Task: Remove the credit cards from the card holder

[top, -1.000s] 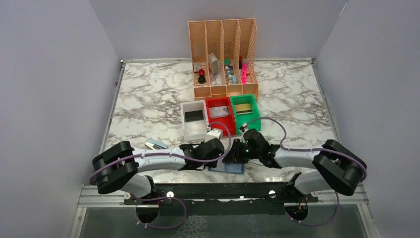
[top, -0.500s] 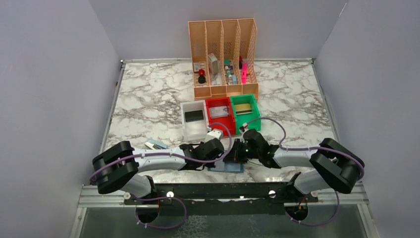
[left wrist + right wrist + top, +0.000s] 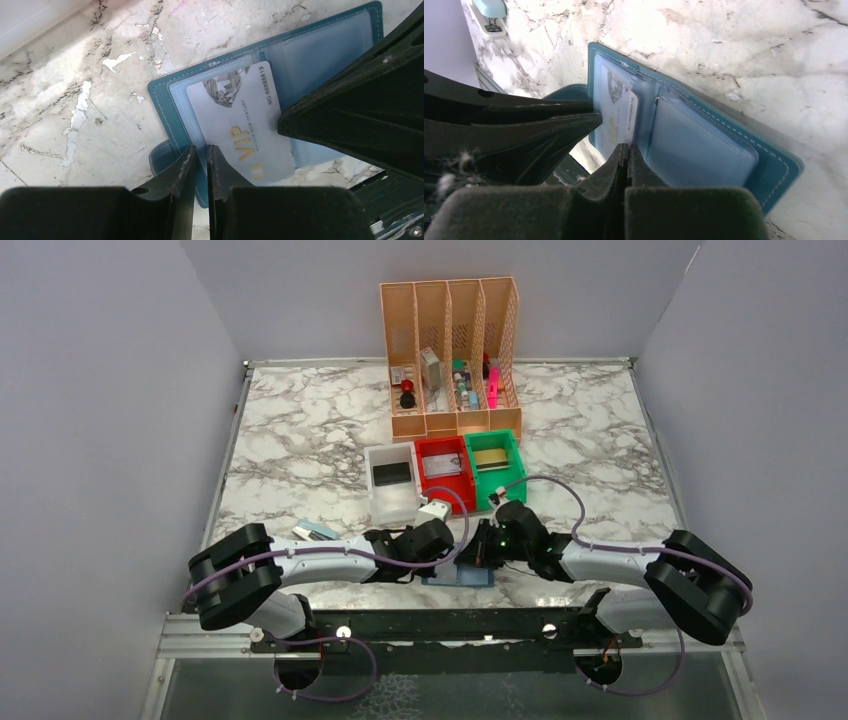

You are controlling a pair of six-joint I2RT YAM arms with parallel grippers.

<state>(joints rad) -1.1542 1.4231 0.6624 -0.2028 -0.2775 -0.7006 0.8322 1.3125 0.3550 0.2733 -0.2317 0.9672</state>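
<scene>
Right arm has swung its elbow out a bit and nudged its wrist slightly up the table since a second ago; the left arm hasn't really budged.

Nearest me, the card holder [image 3: 724, 150] lies open flat on the marble table [image 3: 300, 430], just in front of the arm bases, clear pockets facing up. A silver card [image 3: 235, 125] with gold "VIP" lettering sits at an angle, part in the left pocket and part sticking out toward the middle fold. The right-hand pocket looks empty.

The left gripper [image 3: 201, 165] is squeezed down to a thin slit on the holder's left edge, right by the snap tab, pinning it. The right gripper [image 3: 625, 152] is fully closed, tips right at the card's near corner. Can't tell if the card is actually caught between them. From above, both wrists cover nearly all of the holder, so only its near strip shows.

Off to the left, there's a little pale-blue stapler [image 3: 314, 531].

Behind the wrists are three small bins in a row: the white bin [image 3: 378, 502] with a dark flat thing [image 3: 391, 474], the red bin [image 3: 447, 496] with something flat and greyish, and the green bin [image 3: 497, 486] with a tan-gold card [image 3: 490, 458].

Furthest back is the peach mesh organizer [image 3: 450, 310], its slots holding small bits, including a pink thing [image 3: 493, 385].
</scene>
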